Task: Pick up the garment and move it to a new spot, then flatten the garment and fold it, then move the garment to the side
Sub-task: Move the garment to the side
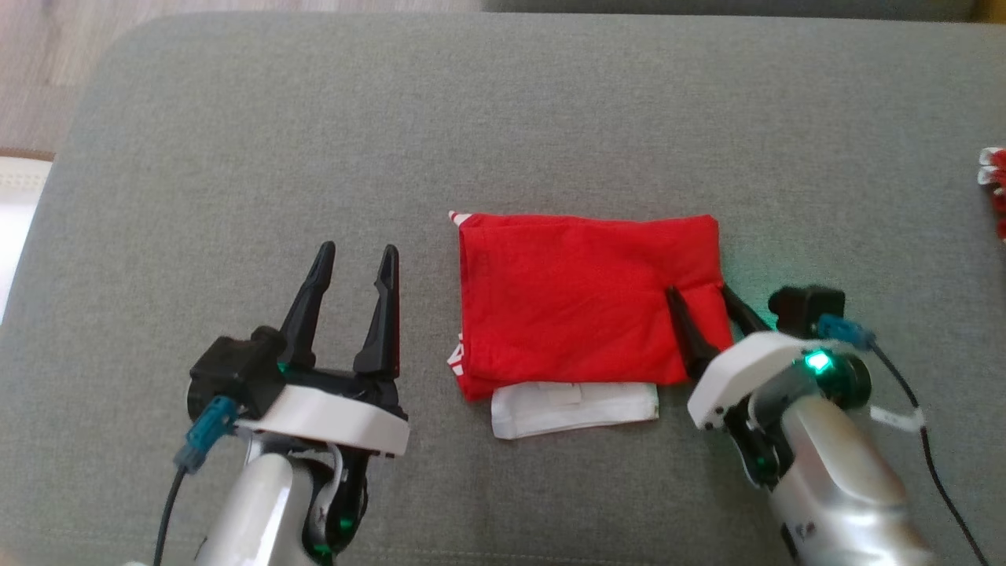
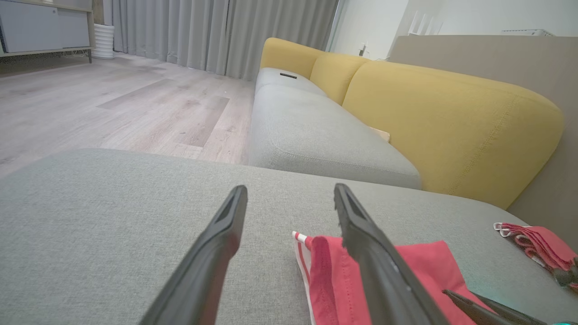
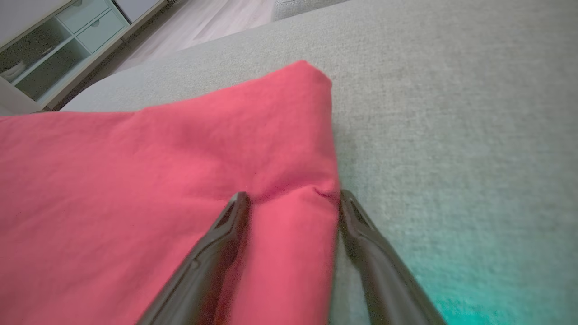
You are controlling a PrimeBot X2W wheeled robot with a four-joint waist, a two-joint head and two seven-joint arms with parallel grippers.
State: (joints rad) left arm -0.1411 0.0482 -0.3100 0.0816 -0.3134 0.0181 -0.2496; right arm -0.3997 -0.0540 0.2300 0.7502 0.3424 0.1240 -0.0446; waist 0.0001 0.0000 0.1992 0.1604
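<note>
The garment [image 1: 574, 299] is a red folded rectangle lying flat in the middle of the grey cushion [image 1: 503, 118], with a white layer [image 1: 574, 409] sticking out under its near edge. My right gripper [image 1: 699, 291] is open at the garment's right near corner. In the right wrist view the right gripper [image 3: 293, 195] has one finger resting on the red cloth [image 3: 158, 158] and the other at its edge. My left gripper [image 1: 358, 249] stands open over bare cushion left of the garment, apart from it. The left wrist view has the left gripper [image 2: 291, 188] open beside the garment [image 2: 420, 257].
Another red and white cloth [image 1: 994, 185] lies at the cushion's right edge, also seen as a small pile [image 2: 537, 243]. A sofa with yellow backrests [image 2: 451, 117] extends beyond the cushion. Wooden floor [image 2: 113, 104] lies off the cushion's far left.
</note>
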